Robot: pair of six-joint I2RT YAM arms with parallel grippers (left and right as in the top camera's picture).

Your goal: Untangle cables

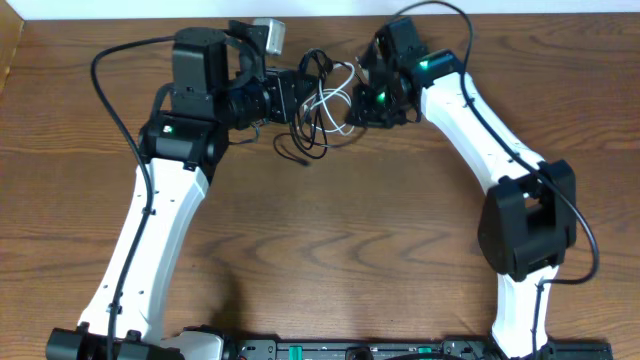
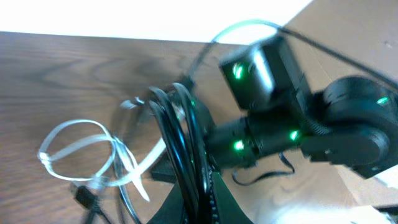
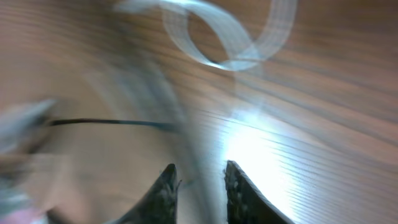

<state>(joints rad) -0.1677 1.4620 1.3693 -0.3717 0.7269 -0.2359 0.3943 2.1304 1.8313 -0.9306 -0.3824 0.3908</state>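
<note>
The cables lie in one tangle at the back of the table, between my two grippers. The white cable loops through the black cables. My left gripper is shut on a bundle of black cable loops; the white cable curls to the left of it and a small black plug lies below. My right gripper is at the tangle's right side. In its blurred view the jaws stand narrowly apart with a pale smeared strand between them, and the white loop lies ahead.
The right arm's wrist with green lights fills the space just beyond my left gripper. A thin black cable runs to the left of my right fingers. The table's back edge meets the white wall close behind the tangle.
</note>
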